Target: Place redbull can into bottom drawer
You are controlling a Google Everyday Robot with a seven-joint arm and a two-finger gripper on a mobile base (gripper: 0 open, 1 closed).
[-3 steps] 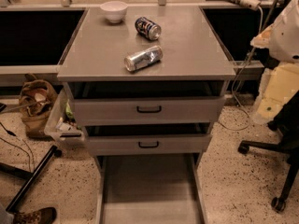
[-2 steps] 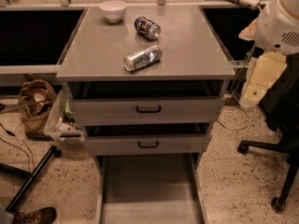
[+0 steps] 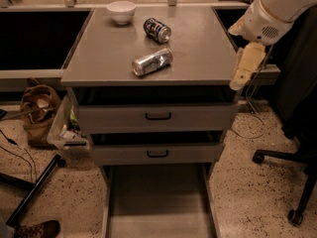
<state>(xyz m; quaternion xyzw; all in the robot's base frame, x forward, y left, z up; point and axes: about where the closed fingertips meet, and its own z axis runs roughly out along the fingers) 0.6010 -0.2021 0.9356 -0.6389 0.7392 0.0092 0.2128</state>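
The redbull can [image 3: 152, 62], slim and silver, lies on its side near the front middle of the grey cabinet top [image 3: 198, 58]. A shorter dark blue can [image 3: 157, 29] lies behind it. The bottom drawer [image 3: 158, 207] is pulled out at floor level, a wide shallow grey tray with nothing in it. My gripper [image 3: 245, 68] hangs from the white arm at the right edge of the cabinet top, well right of the redbull can, holding nothing.
A white bowl [image 3: 121, 11] stands at the back of the top. Two upper drawers with black handles [image 3: 158, 116] are slightly ajar. A brown bag [image 3: 37, 110] and a bin are on the left floor; an office chair base [image 3: 292, 182] is at right.
My arm and gripper have moved left and slightly down, from beside the cabinet toward its right edge. The cans have not moved.
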